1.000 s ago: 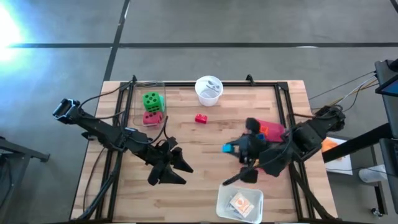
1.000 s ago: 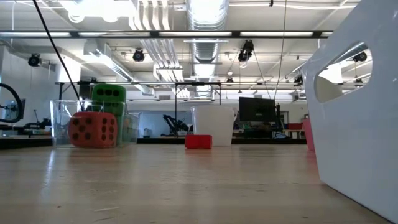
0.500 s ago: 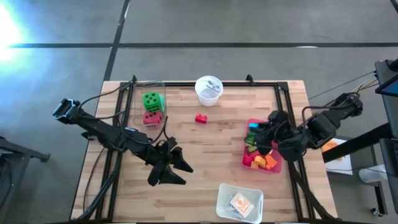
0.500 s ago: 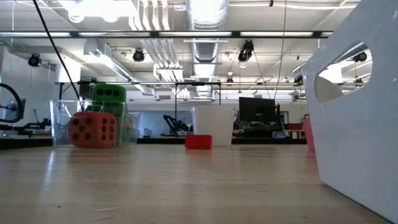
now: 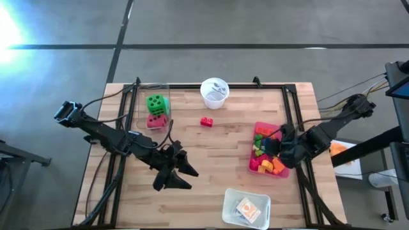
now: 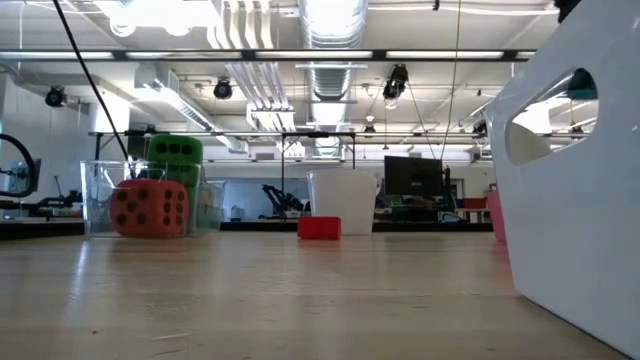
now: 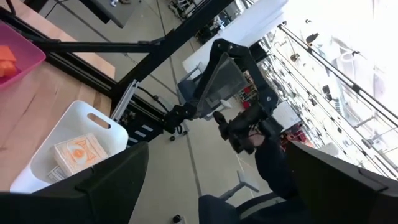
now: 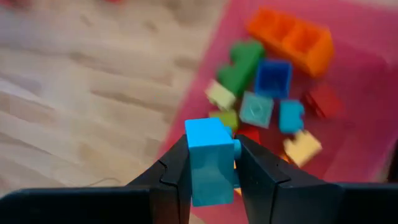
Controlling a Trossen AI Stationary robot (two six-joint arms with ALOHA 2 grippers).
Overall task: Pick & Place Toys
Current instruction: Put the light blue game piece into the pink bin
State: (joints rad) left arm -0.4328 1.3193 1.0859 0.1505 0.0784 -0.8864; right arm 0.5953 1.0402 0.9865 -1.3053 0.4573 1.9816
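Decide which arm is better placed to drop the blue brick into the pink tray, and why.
The right. Its hand already grips the blue brick above the pink tray; the left hand is open, mid-table.

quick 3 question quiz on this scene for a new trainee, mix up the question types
1. True or false: the right gripper has its jaws shut on a light blue brick.
2. Multiple choice: the green die and red die sit in A) the pink tray, B) the clear container, C) the white cup.
3. Fill in: the lone red brick lies on the bare table between the white cup and the ____ gripper's open jaws.

Key:
1. True; it hangs over the pink tray of mixed bricks.
2. B, the clear container at the far left of the table.
3. Left; the left gripper waits near the table's middle.
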